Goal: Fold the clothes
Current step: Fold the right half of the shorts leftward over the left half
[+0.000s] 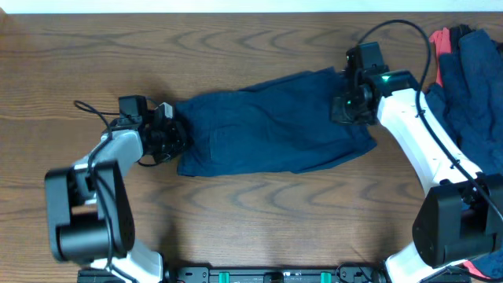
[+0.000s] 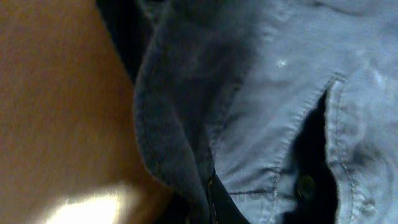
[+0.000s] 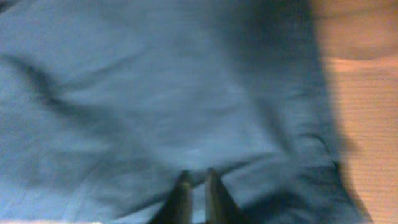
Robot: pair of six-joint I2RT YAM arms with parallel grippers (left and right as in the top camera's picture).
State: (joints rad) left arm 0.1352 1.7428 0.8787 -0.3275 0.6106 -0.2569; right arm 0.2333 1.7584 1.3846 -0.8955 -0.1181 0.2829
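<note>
"Fingers (image 3: 184, 196) of the right gripper (image 3: 198, 179) were drawn nearly together, with only a thin strip of blue cloth in view between them," said the first observer. "They seemed to be empty, moving above the right end of the shorts (image 1: 267, 122)."

"And the left gripper (image 1: 174, 135)?"

"It sat at the opposite end. Its wrist camera was pressed close to a seam and a hem, and it was closed on the cloth."

"Where did the garment lie?"

"It was spread lengthwise across the middle of the table (image 1: 259, 228), fairly flat, with one arm at each end. The pile of navy clothes (image 1: 478, 71), with the coral-red piece (image 1: 442, 41) among them, waited at the far right edge, well apart."

"So which step was that?"

"It looked like the holding of the left end, after the first fold and ahead of the next. One leg had already been turned over the other."

"What would the next move call for?"

"Probably a sure hold at both ends. Then one end would be lifted and carried over toward the other, kept level so that the soft cloth did not bunch or slip free."
</note>
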